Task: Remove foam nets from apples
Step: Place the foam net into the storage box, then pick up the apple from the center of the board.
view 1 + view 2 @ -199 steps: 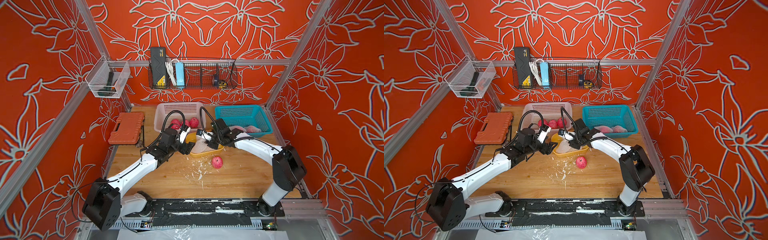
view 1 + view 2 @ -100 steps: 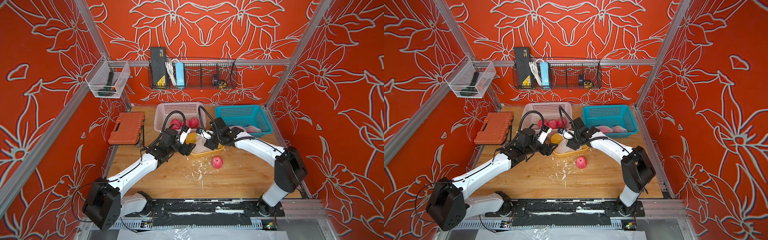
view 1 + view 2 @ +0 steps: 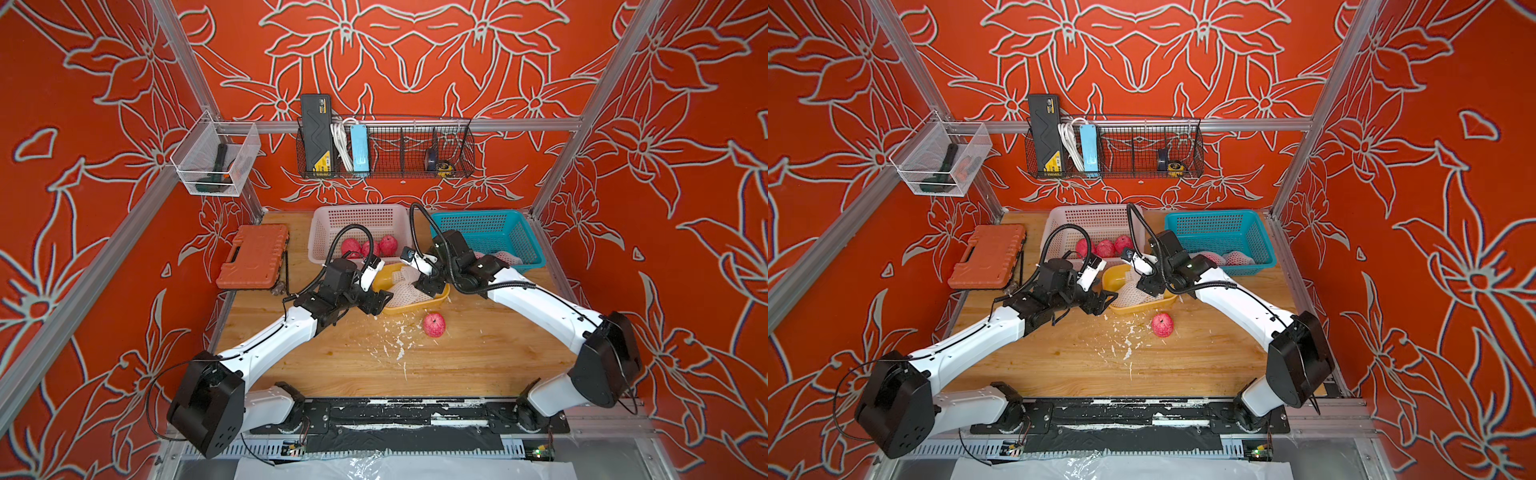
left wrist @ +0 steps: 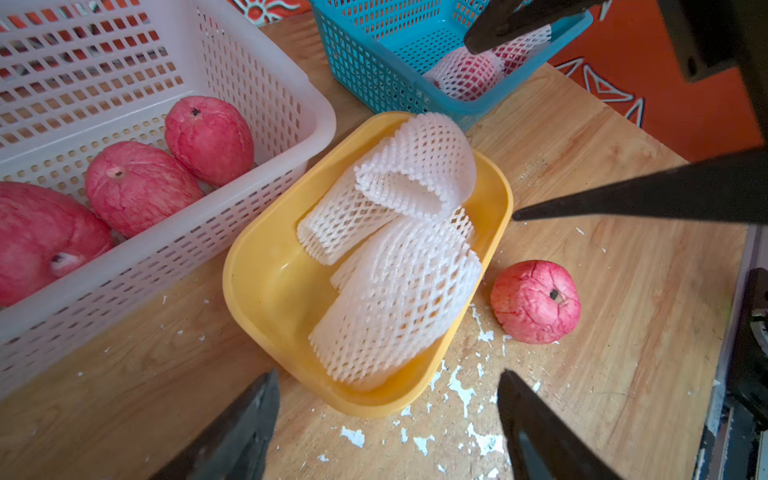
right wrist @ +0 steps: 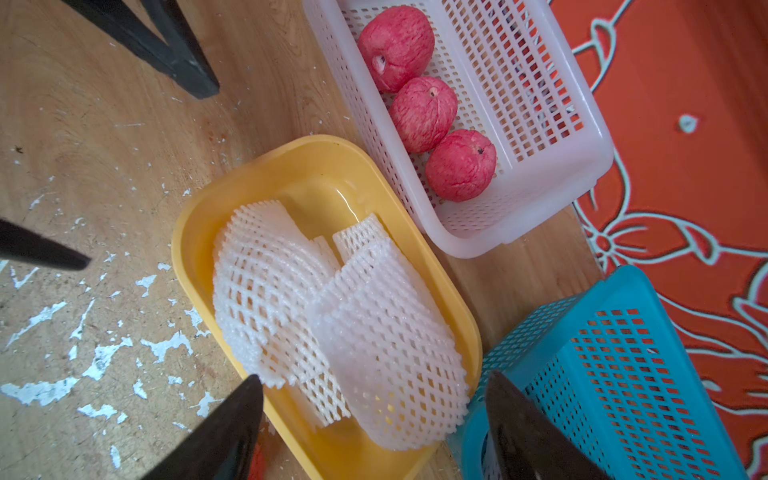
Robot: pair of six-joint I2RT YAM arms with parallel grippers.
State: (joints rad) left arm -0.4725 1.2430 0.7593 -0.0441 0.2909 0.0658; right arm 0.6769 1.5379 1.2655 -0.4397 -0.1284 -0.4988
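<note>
Showing netted apples [image 4: 467, 77] — left wrist view

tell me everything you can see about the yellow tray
The yellow plastic tray is a shallow, glossy rounded rectangle with a raised rim. It lies flat on the wooden table, close by the white slotted basket and the blue slotted basket; whether it touches them is unclear. Inside, white foam mesh nets are piled over most of its floor, leaving one end bare.

light: bright, even, soft shadows | top views: sharp | wrist views: edges stretched, jaws blurred
</note>
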